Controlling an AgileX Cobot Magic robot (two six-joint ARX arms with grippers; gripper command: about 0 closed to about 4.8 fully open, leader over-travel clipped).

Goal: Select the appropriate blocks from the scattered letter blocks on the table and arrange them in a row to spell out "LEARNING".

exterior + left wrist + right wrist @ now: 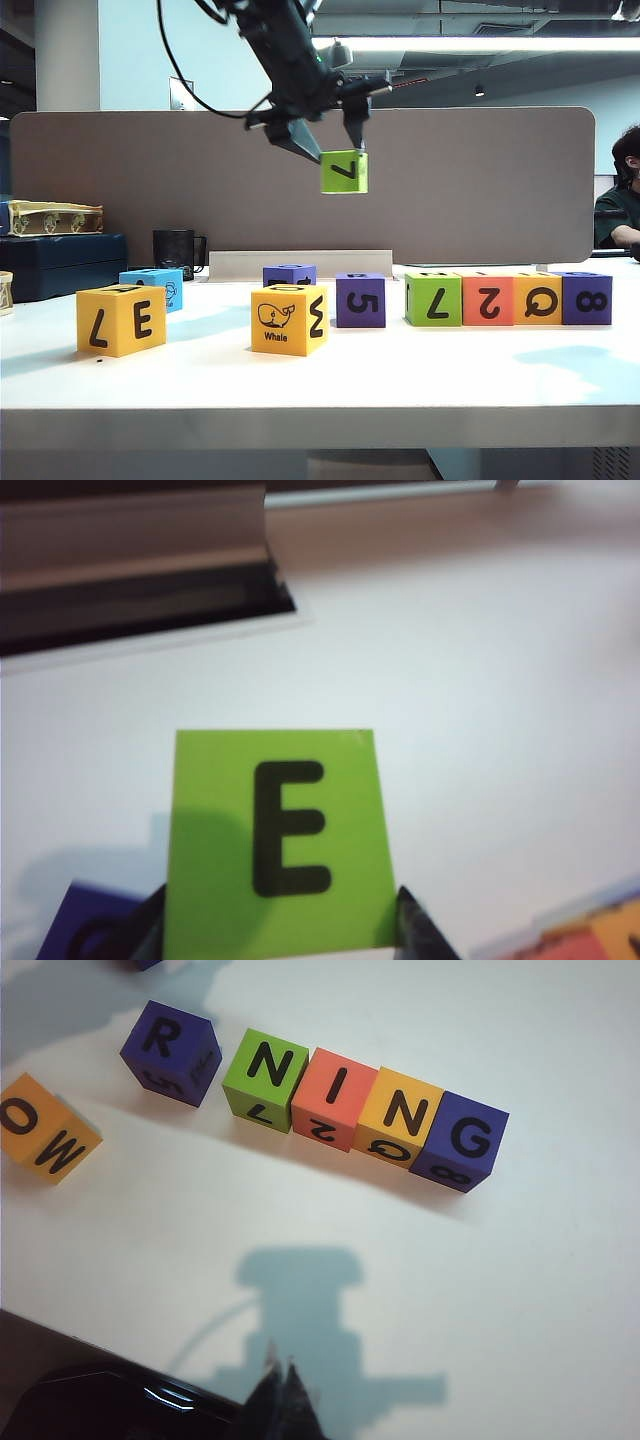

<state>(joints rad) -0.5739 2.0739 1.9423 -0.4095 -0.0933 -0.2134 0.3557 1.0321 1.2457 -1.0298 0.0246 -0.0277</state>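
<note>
Grey divider (450,180) behind table (320,390), black mug (176,252) at back left. Row (508,298) on right: green 7, red 2, orange Q, purple 8, touching; purple 5 (360,300) stands apart to its left. Whale cube (288,319), yellow E (121,319), blue cube (153,282) scattered further left. Left gripper (322,135) high over table w/ green cube (344,171) clamped between its jaws, E face showing in wrist view. Right gripper (285,1390) high over the table, fingers together, nothing held.

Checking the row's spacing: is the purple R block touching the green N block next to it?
Apart. The right wrist view shows a strip of white table between the purple R block and the green N block; the exterior view shows the same gap.
</note>
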